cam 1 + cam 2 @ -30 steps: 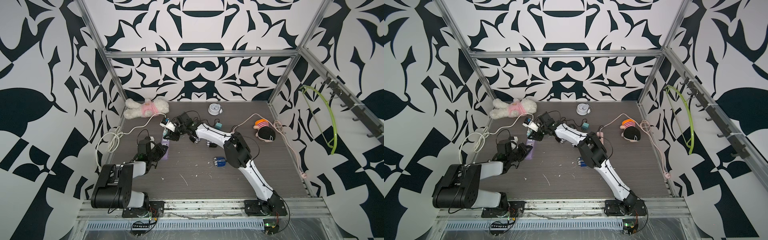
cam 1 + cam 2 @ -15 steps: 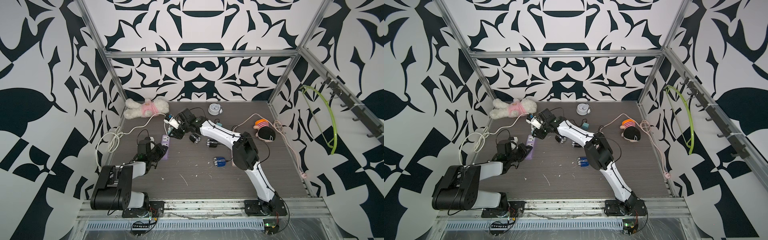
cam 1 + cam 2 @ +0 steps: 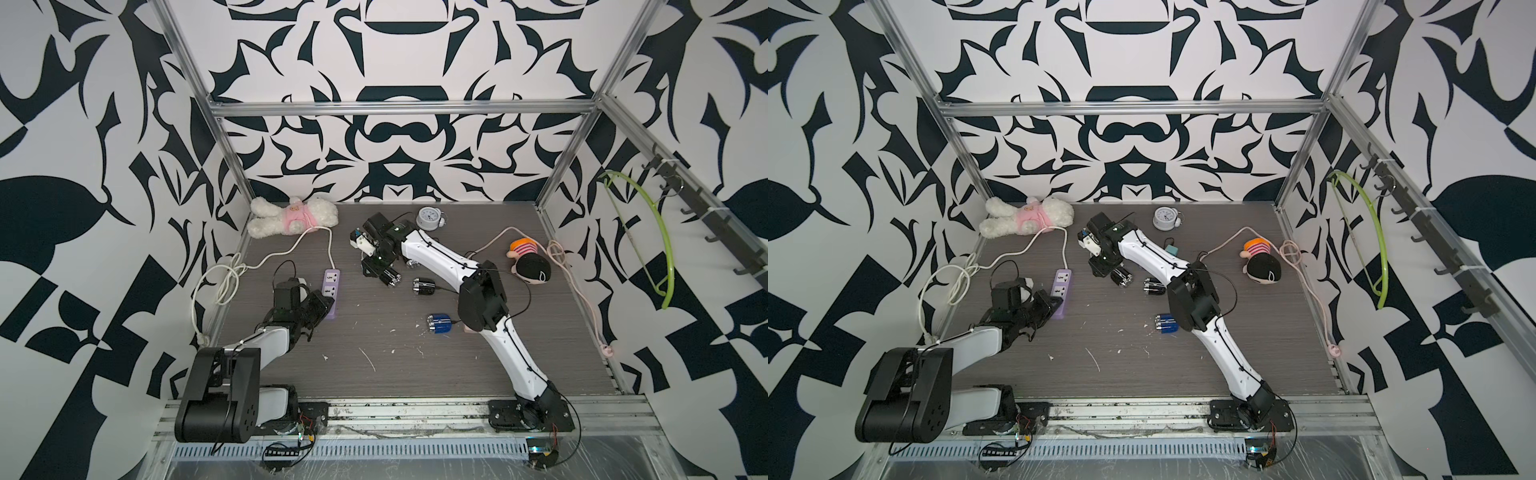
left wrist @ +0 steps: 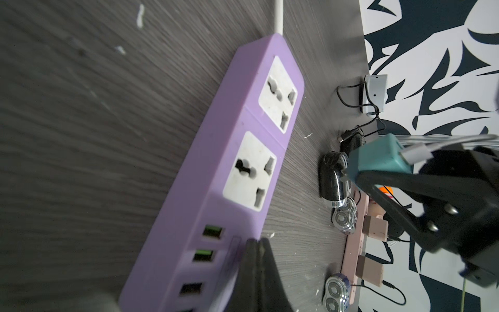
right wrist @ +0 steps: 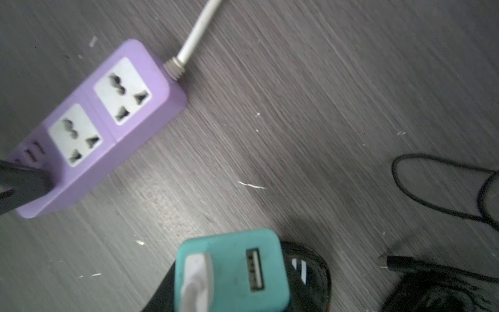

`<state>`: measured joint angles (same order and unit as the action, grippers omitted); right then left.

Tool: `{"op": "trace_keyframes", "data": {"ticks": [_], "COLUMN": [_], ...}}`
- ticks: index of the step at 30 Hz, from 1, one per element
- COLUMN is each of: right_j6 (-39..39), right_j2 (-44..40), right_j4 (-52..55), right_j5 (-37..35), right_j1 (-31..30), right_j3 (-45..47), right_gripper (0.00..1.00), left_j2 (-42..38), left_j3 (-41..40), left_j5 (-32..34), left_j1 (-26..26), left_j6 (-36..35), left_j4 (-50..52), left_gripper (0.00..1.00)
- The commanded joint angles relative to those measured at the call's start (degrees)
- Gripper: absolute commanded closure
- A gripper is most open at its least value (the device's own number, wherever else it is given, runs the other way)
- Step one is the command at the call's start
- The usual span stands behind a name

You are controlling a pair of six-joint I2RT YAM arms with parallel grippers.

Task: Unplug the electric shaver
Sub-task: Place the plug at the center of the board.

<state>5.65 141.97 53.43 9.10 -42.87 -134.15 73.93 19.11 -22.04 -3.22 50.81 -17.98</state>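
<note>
The right gripper point(image 3: 362, 245) pinches the teal square plug adapter point(image 5: 229, 270), clear of the purple plastic power strip point(image 4: 213, 151). The left gripper point(image 4: 256, 256), its jaws pressed together, seems to hold the strip down. The black electric shaver point(image 3: 390, 277) lies on the table just beside the right gripper. It is best to lower the adapter gently, without tugging its white cable point(image 5: 194, 281).

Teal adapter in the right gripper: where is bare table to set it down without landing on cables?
Widest bare patch: near table between the two arm bases, on the near side of the blue shaver. A smaller strip lies between the purple power strip and the black shavers. Crowded: around the shavers beneath the right arm.
</note>
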Motion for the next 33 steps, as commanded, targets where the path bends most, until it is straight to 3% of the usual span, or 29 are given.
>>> {"op": "trace_keyframes", "data": {"ticks": [1, 19, 23, 33], "right_j6": [-1.1, -2.0, -2.4, -2.9], "right_j2": [2.2, 8.1, 8.3, 7.7], "right_j4": [6.9, 5.8, 5.1, 3.7], "right_j5": [-0.4, 5.1, 5.5, 5.5], "right_j1": [0.2, 0.3, 0.3, 0.3], "right_j3": [-5.8, -11.2, -11.5, -11.6], "right_gripper": [1.0, 0.98, 0.89, 0.55], "left_j2": [-2.2, -2.5, -2.2, -1.9], "left_j3": [0.1, 0.5, 0.7, 0.9], "left_j5": [0.9, 1.0, 1.1, 1.1], "left_j1": [0.2, 0.2, 0.2, 0.2], "left_j6": [-0.6, -1.0, -1.2, -1.7], "left_j4": [4.1, 4.9, 5.0, 5.5], "left_gripper": [1.0, 1.0, 1.0, 1.0]}}
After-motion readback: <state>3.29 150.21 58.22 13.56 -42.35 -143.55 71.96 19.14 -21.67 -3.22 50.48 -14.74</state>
